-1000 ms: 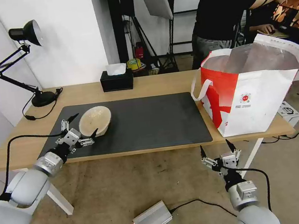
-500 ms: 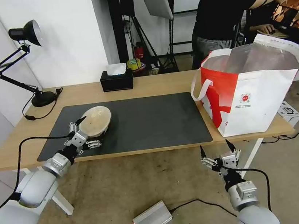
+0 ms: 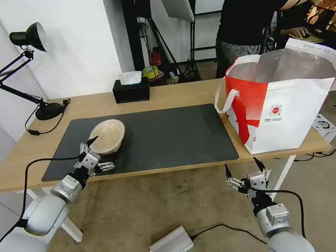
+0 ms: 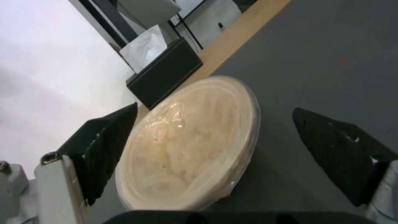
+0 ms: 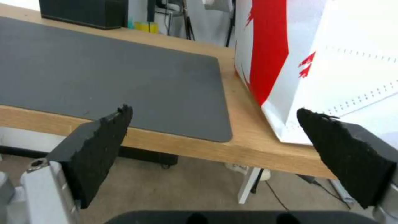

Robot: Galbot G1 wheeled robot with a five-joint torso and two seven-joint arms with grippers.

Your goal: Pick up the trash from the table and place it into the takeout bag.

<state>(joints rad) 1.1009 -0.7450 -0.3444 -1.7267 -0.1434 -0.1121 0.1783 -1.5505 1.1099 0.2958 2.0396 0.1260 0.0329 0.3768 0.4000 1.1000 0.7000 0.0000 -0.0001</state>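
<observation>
Beige paper-like bowl [image 3: 107,136] sits tilted on the grey mat [image 3: 169,136], near the worktop's [image 3: 172,96] left front edge. Left tool [image 3: 97,152] spread wide, flanking the bowl. Right tool [image 3: 243,168] spread, below the front edge by the takeout bag [image 3: 281,107].

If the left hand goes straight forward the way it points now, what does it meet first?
Most likely the shallow beige bowl: it lies tilted on the dark grey mat, right ahead of the open left hand and between its fingers. Depth is unclear; one finger may already touch it.
</observation>
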